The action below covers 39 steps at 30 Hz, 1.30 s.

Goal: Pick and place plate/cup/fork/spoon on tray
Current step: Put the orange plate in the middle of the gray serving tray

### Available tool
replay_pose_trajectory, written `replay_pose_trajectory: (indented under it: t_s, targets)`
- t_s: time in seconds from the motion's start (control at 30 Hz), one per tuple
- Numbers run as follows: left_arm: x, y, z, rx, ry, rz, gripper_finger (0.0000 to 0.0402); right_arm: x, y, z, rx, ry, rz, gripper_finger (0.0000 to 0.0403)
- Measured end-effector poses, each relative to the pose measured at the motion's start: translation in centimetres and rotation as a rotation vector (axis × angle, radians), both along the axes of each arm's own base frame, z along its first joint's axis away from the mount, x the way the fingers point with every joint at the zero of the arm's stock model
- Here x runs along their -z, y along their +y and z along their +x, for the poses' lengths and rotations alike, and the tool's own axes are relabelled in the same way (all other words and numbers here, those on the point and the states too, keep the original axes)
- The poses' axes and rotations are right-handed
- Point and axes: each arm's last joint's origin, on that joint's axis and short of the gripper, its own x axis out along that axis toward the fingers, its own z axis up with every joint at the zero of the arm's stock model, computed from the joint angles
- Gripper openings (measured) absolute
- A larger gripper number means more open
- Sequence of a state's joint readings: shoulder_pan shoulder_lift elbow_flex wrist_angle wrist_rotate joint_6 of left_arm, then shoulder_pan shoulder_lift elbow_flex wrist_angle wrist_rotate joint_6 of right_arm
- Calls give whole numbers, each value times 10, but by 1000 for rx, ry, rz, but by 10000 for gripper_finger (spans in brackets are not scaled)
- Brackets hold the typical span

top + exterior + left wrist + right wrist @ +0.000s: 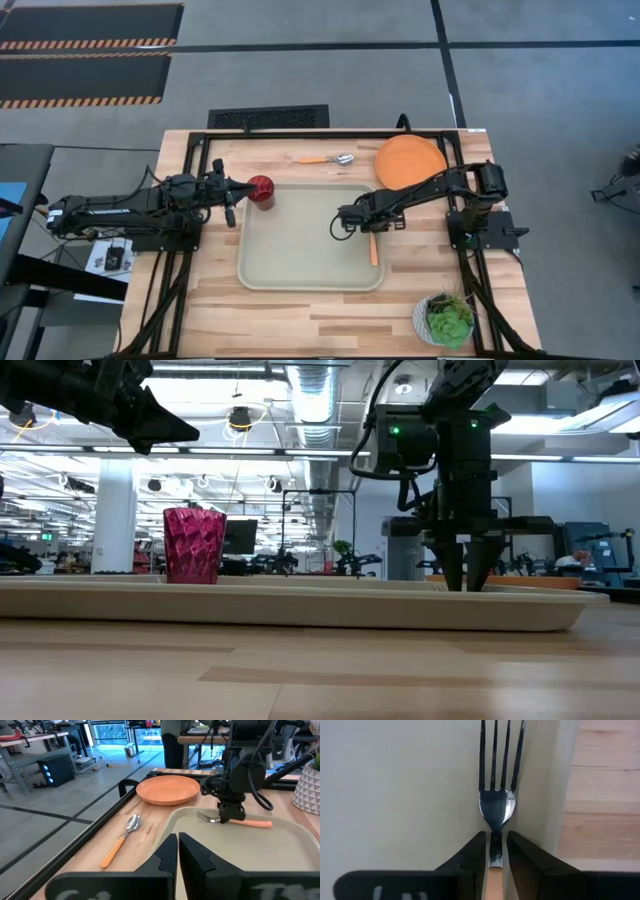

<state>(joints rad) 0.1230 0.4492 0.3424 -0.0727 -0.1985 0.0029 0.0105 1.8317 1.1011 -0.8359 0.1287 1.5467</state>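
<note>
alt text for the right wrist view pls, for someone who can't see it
The right gripper has its jaws part open around the neck of the fork, whose silver tines point away from the camera. The fork lies inside the pale tray, close along its raised rim, and bare wooden table shows beyond that rim.

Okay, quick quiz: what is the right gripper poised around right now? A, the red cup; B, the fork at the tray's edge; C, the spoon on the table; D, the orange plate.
B: the right gripper straddles the neck of the fork, its tines lying inside the tray by the rim.
</note>
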Motion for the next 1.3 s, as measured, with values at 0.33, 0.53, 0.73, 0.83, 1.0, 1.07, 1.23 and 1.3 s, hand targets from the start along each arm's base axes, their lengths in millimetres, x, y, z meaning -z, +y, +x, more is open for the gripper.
replay_pose_trajectory:
  t_s: [0.33,0.53,0.73,0.83,1.0,1.07,1.23,1.3]
  targets:
    - [1,0,0,0,5,-1,6,-10,0,4,-4,16,-1,162]
    - [1,0,0,0,7,0,6,-20,-2,4,-29,62,-27,177]
    - [1,0,0,1,15,7,6,-41,-15,5,-156,138,-74,159]
    - [3,0,0,3,38,13,6,-54,-24,-2,-218,149,-127,125]
    - [4,0,0,6,49,23,6,-67,-40,-21,-391,120,-188,30]
    - [4,0,-1,7,59,32,6,-63,-48,-32,-436,56,-211,11]
    - [4,1,-1,-36,61,42,6,-42,-61,-62,-591,-188,-204,26]
    - [4,2,-1,-48,58,45,6,-38,-63,-71,-633,-243,-221,25]
